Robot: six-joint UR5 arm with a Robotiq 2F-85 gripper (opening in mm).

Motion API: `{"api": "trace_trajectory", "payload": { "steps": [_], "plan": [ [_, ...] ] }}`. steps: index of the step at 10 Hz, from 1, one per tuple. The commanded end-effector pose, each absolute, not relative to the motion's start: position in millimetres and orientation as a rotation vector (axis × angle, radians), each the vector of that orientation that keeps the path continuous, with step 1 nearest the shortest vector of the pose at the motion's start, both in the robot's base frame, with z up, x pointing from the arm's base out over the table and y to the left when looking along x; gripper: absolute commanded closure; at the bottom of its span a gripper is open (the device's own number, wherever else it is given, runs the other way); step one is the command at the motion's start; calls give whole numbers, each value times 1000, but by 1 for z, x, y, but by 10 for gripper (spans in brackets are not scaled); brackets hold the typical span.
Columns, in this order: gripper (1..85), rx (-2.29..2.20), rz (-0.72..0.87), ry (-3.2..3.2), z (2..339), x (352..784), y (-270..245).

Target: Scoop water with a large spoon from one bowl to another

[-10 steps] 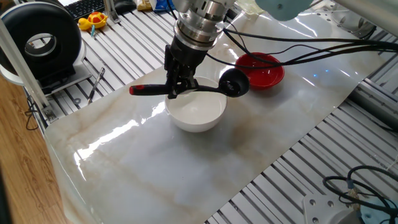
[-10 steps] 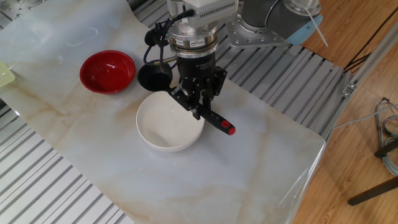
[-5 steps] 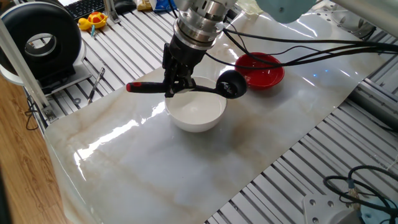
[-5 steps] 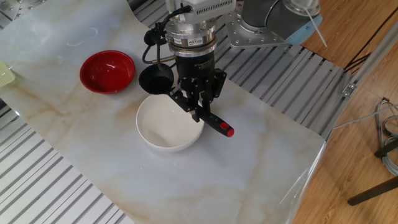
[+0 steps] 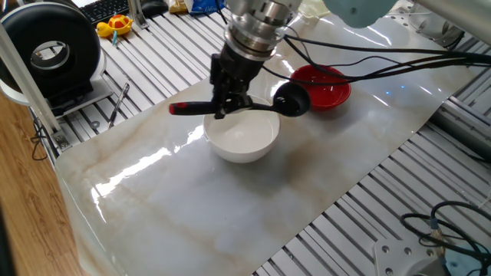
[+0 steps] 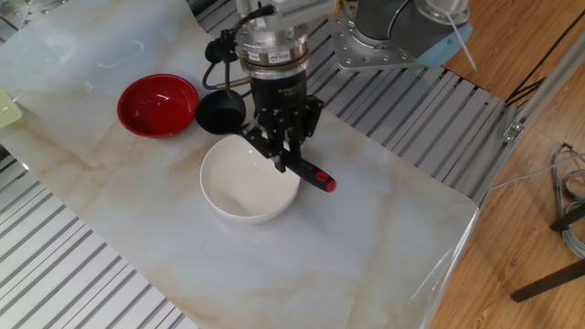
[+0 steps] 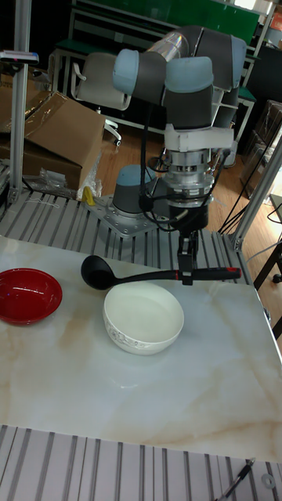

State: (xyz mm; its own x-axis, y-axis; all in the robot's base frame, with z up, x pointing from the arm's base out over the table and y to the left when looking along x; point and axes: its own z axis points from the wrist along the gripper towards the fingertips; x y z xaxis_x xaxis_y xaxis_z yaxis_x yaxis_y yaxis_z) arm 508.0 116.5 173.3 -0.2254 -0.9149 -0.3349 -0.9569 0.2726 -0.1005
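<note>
My gripper is shut on the thin handle of the large spoon, a black ladle held level above the table. Its round scoop hangs in the air between the two bowls, past the white bowl's rim. The red handle end sticks out the other way. Under the handle stands the white bowl. The red bowl sits beyond the scoop. I cannot make out the water in either bowl or in the scoop.
A marble-patterned sheet covers the slatted metal table. A black round device, a keyboard and a yellow toy lie off the sheet at one side. Black cables trail from the arm over the red bowl.
The gripper and ladle have shifted sideways toward the red bowl. The scoop now hangs nearer the red bowl, still level.
</note>
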Motion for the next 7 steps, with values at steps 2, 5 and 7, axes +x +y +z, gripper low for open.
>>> {"api": "trace_trajectory", "payload": {
  "steps": [2,5,7],
  "plan": [
    [843,-1714,191,2192,171,501,98],
    [843,-1652,205,2190,175,508,104],
    [843,-1610,226,2203,177,509,108]
  ]
}}
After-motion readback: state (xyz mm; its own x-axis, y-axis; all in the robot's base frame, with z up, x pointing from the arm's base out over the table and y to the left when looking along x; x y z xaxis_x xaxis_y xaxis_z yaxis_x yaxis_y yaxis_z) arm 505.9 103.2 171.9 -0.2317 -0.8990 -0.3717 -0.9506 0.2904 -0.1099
